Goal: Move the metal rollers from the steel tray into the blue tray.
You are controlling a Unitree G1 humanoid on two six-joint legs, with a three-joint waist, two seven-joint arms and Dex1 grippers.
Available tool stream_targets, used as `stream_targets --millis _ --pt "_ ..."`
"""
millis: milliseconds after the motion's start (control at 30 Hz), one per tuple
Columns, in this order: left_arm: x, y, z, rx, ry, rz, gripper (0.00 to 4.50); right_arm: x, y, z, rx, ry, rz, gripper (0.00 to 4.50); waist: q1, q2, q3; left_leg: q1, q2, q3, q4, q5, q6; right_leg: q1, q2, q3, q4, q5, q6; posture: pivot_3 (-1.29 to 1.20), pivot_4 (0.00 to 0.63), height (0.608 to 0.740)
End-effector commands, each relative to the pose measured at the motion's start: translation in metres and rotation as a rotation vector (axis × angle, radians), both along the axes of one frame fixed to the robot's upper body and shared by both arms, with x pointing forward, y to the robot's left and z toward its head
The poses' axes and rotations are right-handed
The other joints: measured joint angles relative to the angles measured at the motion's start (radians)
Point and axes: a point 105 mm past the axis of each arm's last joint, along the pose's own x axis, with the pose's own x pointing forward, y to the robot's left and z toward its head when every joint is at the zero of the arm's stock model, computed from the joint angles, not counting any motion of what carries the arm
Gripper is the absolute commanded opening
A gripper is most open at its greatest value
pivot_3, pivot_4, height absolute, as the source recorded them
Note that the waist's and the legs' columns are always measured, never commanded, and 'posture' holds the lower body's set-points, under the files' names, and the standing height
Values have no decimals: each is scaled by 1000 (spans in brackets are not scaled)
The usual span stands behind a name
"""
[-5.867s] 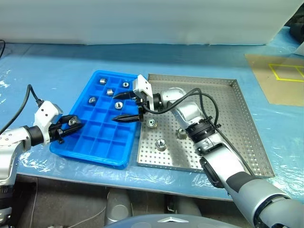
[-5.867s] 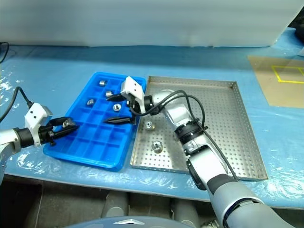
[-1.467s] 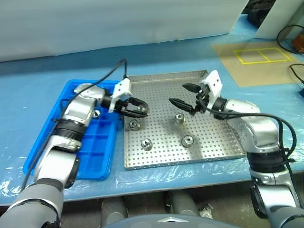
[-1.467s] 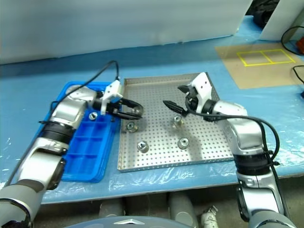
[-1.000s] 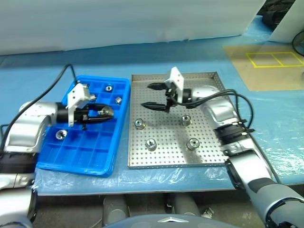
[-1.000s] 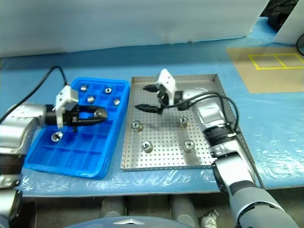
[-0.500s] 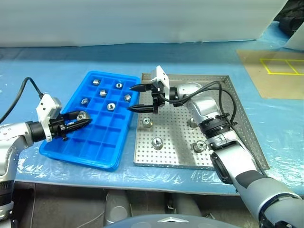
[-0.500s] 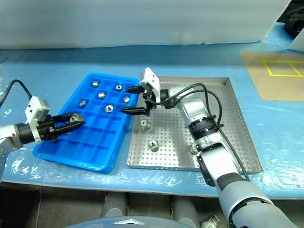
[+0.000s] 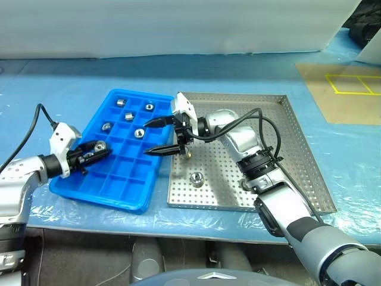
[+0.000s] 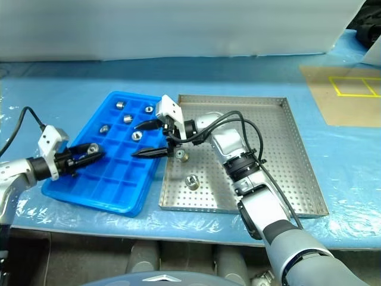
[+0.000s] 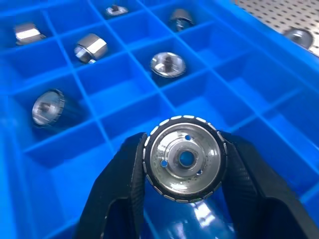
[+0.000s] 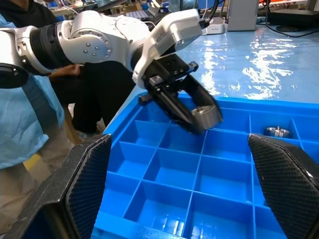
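Observation:
My left gripper [image 9: 98, 149] is shut on a flanged metal roller [image 11: 185, 158] and holds it just above the left part of the blue tray [image 9: 128, 170]. Several rollers lie in the tray's far compartments, one of them a roller [image 9: 140, 133] near the middle. My right gripper [image 9: 146, 139] is open and empty, hovering over the blue tray's right side next to the steel tray [image 9: 280, 155]. On that perforated floor stands a roller [image 9: 196, 177], and another roller [image 9: 188, 153] sits just behind my right fingers. The right wrist view faces my left gripper [image 12: 194, 112].
Both trays lie side by side on a table covered with blue plastic sheet. A brown board with yellow lines [image 9: 339, 89] is at the back right. A white panel [image 9: 178, 30] closes the far side. A person in light blue clothing [image 12: 25, 124] stands beyond the table.
My right gripper, still open, has moved only a little over the blue tray's right side. The left gripper still grips its roller over the tray's left part.

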Motion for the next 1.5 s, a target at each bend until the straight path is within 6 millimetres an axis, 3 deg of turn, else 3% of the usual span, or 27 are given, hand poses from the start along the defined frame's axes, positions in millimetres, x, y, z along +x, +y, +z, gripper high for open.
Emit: stream_targets --millis 33,267,433,833,1100,1233,1367,1500 --pt "9 -8 10 31 -73 -17 1938 1 1 13 27 -50 1 4500 -2 0 0 0 0 0 0 0 0 0 0 0 1 0 0 144 150 740" --pt "13 -9 -4 52 -27 -29 1938 3 -4 11 25 -49 -30 4500 -8 0 0 2 0 -1 1 1 -1 -1 1 0 5 -1 -2 122 150 740" --pt "23 -2 0 15 -49 30 1938 5 -7 10 25 -51 -52 4500 -5 0 0 2 0 -1 1 1 -2 -1 0 0 6 -2 -3 113 150 740" --pt "27 -14 -14 49 -29 6 1938 9 -10 7 29 -52 -98 4500 -6 0 0 1 0 -2 2 2 -3 -1 0 0 7 -2 -3 102 150 740" --pt "38 -4 -17 62 -50 89 4417 14 -12 6 35 -65 -135 4500 -7 -1 0 2 0 -2 2 2 -3 0 0 0 8 -2 -3 98 150 740" --pt "33 -26 -9 13 -44 -11 4417 15 -15 5 37 -63 -151 4500 -6 -1 0 2 0 -2 2 2 -4 0 0 0 8 -2 -3 88 150 740" --pt "32 -61 14 -51 -89 -147 4417 16 -23 7 40 -66 -174 4500 -2 -1 0 1 0 -2 2 2 -4 0 -1 0 7 -2 -3 66 150 740" --pt "46 -97 41 -154 -126 -257 4417 22 -47 18 60 -68 -245 4500 -4 -1 0 0 0 -2 4 2 -4 0 -1 1 9 -2 -3 3 150 740"
